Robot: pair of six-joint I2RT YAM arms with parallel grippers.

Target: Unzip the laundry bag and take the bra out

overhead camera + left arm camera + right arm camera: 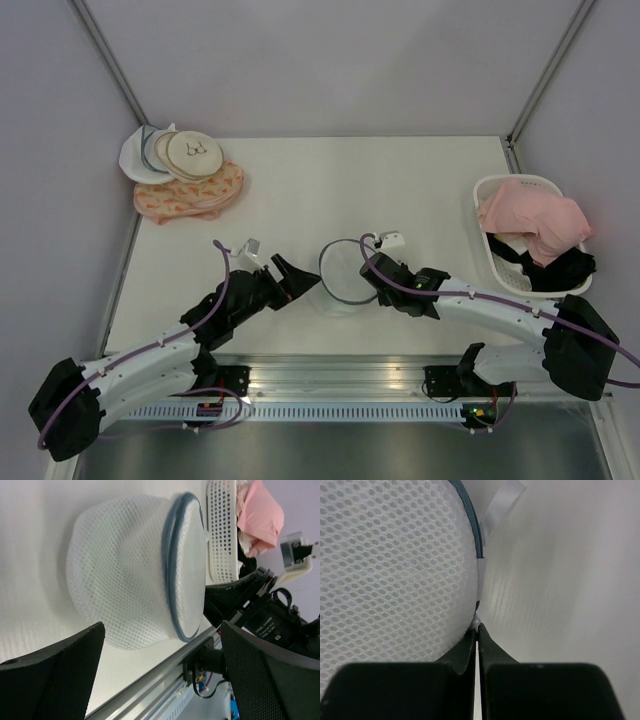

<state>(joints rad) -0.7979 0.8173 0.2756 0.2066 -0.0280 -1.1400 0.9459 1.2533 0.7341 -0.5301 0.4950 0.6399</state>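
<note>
The right pincer (476,630) is clenching the rim of the round white mesh laundry bag (347,272), likely anchoring it on the white tabletop (400,180) while the wide-open left pincer (161,630) is hovering opposite.

White table (400,180) — pale grey walls (330,60) on three sides, metal rail (340,372) at near edge

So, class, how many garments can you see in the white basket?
3: pink garment on top, cream garment beneath it, black garment beneath it toward the near end. Others may be hidden.
</note>
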